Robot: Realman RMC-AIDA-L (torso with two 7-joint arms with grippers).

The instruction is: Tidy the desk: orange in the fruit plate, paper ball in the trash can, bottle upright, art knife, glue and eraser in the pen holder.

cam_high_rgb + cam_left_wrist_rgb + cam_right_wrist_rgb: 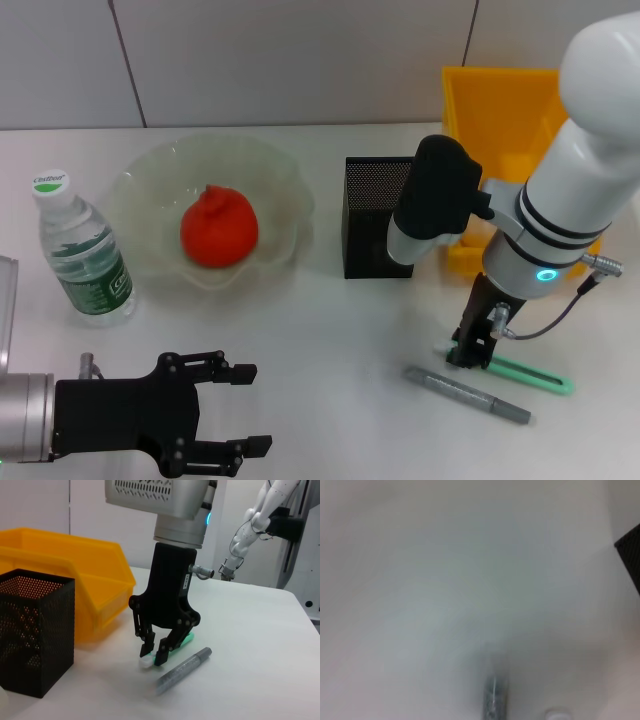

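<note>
Surface: white desk
Left of pen holder: fruit plate, bottle
Right: yellow bin
Front: green knife, grey glue stick

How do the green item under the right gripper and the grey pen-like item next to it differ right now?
The green item is bright mint green and flat; the grey item is dull speckled grey and round-bodied like a marker. The right gripper stands over the green item's white-tipped end, fingers around it; the grey item lies untouched. The green one lies farther from the robot, the grey one nearer. Both lie flat on the table, outside the black mesh pen holder.
</note>
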